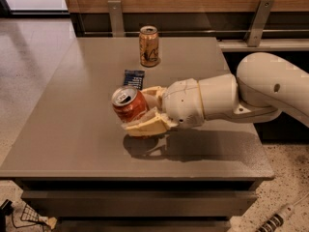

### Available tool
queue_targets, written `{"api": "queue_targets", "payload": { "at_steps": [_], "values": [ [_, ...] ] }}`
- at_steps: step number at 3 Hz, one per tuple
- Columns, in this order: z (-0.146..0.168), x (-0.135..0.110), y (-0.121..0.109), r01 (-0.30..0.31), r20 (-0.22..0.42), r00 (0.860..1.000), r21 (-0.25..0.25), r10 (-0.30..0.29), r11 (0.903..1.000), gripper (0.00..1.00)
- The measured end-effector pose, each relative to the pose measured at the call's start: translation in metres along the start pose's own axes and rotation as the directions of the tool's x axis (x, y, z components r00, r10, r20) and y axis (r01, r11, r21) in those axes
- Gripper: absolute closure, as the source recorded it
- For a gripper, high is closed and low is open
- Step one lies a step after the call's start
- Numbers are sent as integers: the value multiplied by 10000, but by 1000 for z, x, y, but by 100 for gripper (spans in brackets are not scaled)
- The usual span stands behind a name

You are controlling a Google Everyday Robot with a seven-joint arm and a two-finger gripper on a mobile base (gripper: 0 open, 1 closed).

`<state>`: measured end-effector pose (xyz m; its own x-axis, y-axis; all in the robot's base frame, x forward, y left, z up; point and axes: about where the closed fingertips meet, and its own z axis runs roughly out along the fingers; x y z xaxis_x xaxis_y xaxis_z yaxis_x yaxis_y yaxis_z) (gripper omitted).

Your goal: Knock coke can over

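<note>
Grey desk [72, 144], wood-panelled wall behind. Cream end effector [138, 109] mid-desk, fingers clamped around red aluminium coke can [129, 104]. Can's long axis tilted, silver top leaning left, away from wrist; not yet toppled.

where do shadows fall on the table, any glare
Camera view: the gripper, at the front centre of the table around the tilted coke can, casts a dark shadow just below itself; pale glare lies on the floor, upper left.

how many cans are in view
2: the coke can, tilted in the gripper over the table; the gold-brown can, upright near the far edge. None seems hidden.
</note>
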<state>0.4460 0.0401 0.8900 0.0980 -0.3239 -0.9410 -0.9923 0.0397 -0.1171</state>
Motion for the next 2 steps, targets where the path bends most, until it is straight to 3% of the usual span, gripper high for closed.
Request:
{"api": "queue_targets", "payload": {
  "at_steps": [1, 2],
  "values": [
    [-2, -1, -7, 326, -1723, 9846, 112, -302, 9994, 100],
    [3, 1, -11, 745, -3287, 9422, 149, -654, 9971, 100]
  ]
}}
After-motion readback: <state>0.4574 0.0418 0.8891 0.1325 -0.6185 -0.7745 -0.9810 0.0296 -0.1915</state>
